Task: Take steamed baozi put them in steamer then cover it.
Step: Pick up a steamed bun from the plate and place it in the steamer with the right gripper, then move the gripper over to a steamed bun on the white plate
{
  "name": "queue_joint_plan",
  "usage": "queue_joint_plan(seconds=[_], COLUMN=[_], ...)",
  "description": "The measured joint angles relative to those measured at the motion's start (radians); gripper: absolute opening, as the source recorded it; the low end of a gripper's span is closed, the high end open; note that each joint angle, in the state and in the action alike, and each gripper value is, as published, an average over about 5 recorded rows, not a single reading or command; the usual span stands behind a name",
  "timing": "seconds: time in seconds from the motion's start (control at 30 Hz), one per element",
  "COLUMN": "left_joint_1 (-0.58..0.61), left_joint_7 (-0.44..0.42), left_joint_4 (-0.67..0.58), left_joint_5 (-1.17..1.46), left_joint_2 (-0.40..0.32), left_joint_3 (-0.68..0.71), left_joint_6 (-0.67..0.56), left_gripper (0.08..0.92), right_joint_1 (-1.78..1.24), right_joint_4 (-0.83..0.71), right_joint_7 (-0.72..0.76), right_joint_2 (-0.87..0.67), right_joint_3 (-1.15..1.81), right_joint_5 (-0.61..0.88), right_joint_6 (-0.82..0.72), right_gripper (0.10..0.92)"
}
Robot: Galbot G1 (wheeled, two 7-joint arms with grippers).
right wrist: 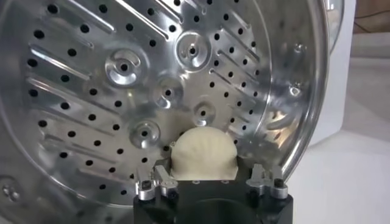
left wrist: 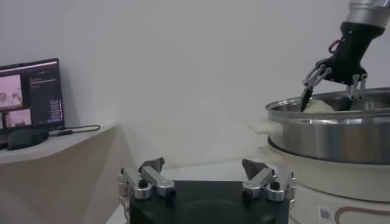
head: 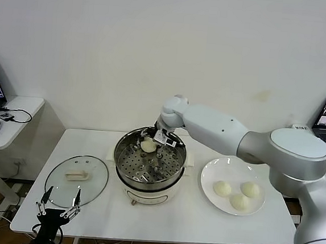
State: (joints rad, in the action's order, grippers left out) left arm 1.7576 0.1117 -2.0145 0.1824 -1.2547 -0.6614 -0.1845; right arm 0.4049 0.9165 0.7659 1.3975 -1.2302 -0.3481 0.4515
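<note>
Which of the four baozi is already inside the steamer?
The baozi at the steamer's far edge, resting on the perforated tray just under the right gripper. The other three baozi lie on the white plate.

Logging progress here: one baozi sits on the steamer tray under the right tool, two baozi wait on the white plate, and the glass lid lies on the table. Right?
Wrong on the count: the head view shows three baozi on the white plate, not two. The rest holds: one baozi on the steamer tray under the right tool, glass lid on the table.

White table [head: 160,221]: steamer [head: 148,184], cover [head: 77,180], plate [head: 210,186].
</note>
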Motion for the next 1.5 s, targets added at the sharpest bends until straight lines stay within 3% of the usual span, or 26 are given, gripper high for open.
queue_joint_plan(seconds=[0.3, 0.6, 0.83, 1.13, 1.5], left_joint_1=[0.010, 0.016, 0.007, -0.005, -0.005], left_joint_7=[0.001, 0.002, 0.002, 0.002, 0.001], left_joint_4=[-0.012, -0.019, -0.012, -0.008, -0.006], left_joint_5=[0.000, 0.005, 0.008, 0.007, 0.006], left_joint_2=[0.004, 0.021, 0.029, 0.029, 0.023], left_joint_3=[-0.007, -0.021, -0.020, -0.015, -0.022], left_joint_6=[0.003, 0.007, 0.009, 0.023, 0.035], left_gripper=[0.823, 0.823, 0.823, 0.823, 0.823], right_joint_1=[0.052, 0.184, 0.229, 0.158, -0.076], right_joint_4=[0.058, 0.278, 0.460, 0.596, 0.629], right_joint_7=[0.044, 0.149, 0.195, 0.204, 0.195], right_joint_2=[-0.048, -0.236, -0.452, -0.702, -0.806], right_joint_3=[0.000, -0.021, -0.023, 0.009, 0.129], right_joint_5=[0.106, 0.342, 0.441, 0.451, 0.380], right_joint_6=[-0.059, -0.342, -0.537, -0.658, -0.736], right_gripper=[0.823, 0.823, 0.823, 0.823, 0.823])
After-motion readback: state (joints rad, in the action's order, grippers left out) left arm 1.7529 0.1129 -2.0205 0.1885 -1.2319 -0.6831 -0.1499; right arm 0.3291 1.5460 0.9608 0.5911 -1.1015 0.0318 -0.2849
